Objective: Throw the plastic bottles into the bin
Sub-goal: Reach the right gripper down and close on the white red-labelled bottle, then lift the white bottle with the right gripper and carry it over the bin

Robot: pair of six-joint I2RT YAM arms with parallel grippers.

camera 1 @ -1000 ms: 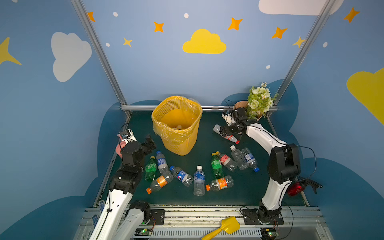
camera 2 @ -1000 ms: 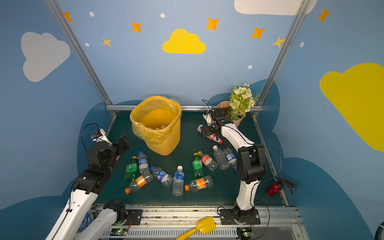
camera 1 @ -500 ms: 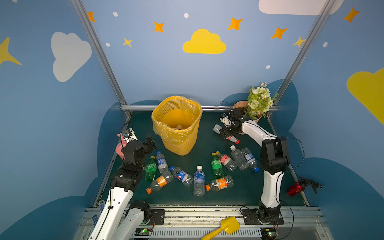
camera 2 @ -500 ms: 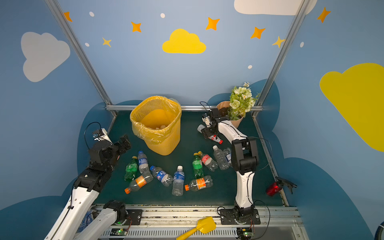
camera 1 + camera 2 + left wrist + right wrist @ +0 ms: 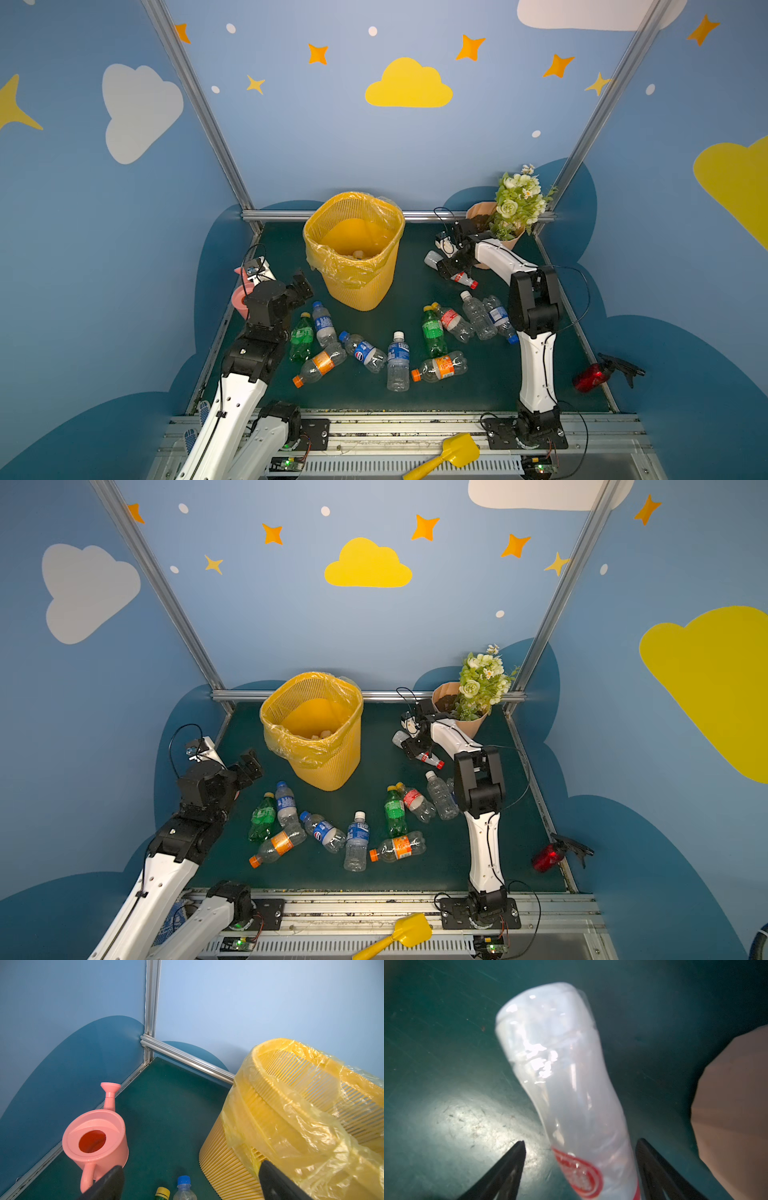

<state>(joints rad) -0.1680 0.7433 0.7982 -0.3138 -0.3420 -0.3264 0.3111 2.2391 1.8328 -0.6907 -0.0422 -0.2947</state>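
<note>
**Straddling the white bottle beside the pot**

The green desk carries everything, and the bin stands upright toward its back middle, where I judge either of my 2 arms can reach its open mouth. Something pale lies at its bottom; I cannot tell what. The peach flower pot sits in the far right corner and crowds my right arm's working room.

10 plastic bottles lie on their sides in a loose band in front of the bin, all outside it. 1 more, the white bottle with a red label, lies apart, near the pot.

My right end effector is low over that bottle, with 1 jaw on each side of its body, set across its width because a lying bottle offers that narrow span. A gap shows on 1 side, so I judge nothing is gripped yet.

My left end effector hangs fully open and empty beside the bin, above 2 bottle caps, probably placed for its own pick.
</note>
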